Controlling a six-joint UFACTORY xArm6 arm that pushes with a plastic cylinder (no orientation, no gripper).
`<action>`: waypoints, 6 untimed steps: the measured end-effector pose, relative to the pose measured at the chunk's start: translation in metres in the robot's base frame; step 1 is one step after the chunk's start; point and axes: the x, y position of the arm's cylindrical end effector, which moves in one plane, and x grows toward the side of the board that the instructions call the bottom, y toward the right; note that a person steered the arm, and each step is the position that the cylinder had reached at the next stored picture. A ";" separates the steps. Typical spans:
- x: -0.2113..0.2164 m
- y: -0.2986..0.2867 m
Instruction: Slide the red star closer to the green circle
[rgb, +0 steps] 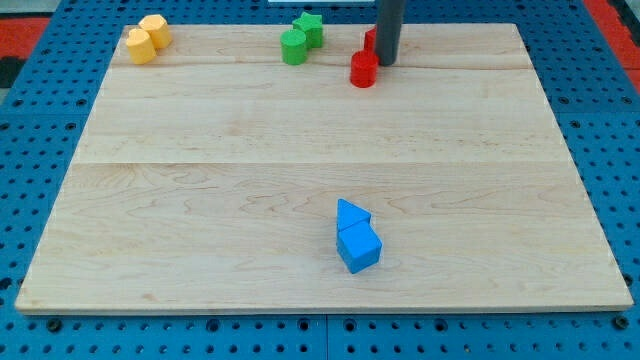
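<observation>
1. Rod's tip (386, 62), no pincer fitted, stands touching the red star (371, 40), partly hiding it.
2. Green circle (294, 47) lies to the view's left, apart; the push remains unfinished.
3. Red cylinder (364, 70) sits just beside the tip.

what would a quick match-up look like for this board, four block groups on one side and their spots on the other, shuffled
Things:
1. yellow blocks
2. green blocks
3. red blocks
4. blue blocks

Places:
A. lower middle of the board, far from the rest
B. top edge, right beside my tip
C. top left corner of the view
D. top edge, left of the red ones

Pairs: 1-C, 2-D, 3-B, 4-A

The rod hides part of the rear red block, so I cannot tell its shape.
</observation>
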 end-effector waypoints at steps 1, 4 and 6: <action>0.000 0.009; -0.032 0.065; -0.031 -0.017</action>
